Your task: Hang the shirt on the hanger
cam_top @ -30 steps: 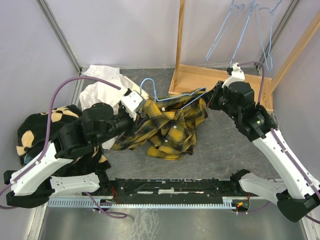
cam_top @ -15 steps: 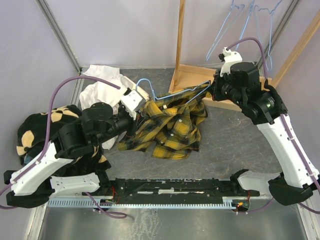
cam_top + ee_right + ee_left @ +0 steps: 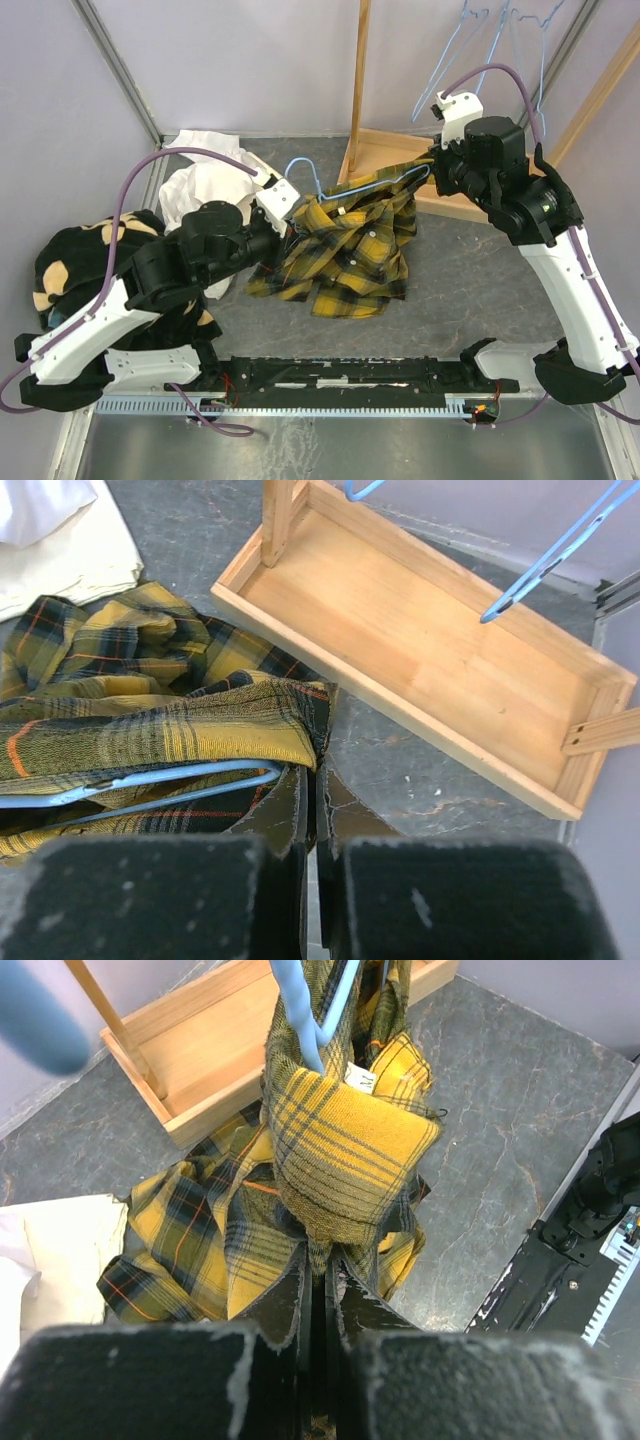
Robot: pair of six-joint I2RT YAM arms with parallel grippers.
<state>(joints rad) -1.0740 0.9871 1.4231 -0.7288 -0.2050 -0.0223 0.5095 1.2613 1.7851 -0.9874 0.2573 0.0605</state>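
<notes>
The yellow and black plaid shirt hangs bunched between both grippers, its lower part resting on the table. My left gripper is shut on a fold of collar fabric, just below the white neck label. My right gripper is shut on the shirt's dark edge. The light-blue wire hanger lies partly inside the shirt. Its rounded end shows uncovered just left of the right jaws. Its hook sticks out near the left gripper.
A white garment lies at the back left, and a black fleece with tan patches at the left edge. A wooden rack base with upright posts stands behind the shirt. Spare blue hangers hang above it.
The right gripper has risen and moved back, lifting the shirt's edge and the hanger. The left gripper has shifted slightly right, and the shirt now hangs more stretched between them.
</notes>
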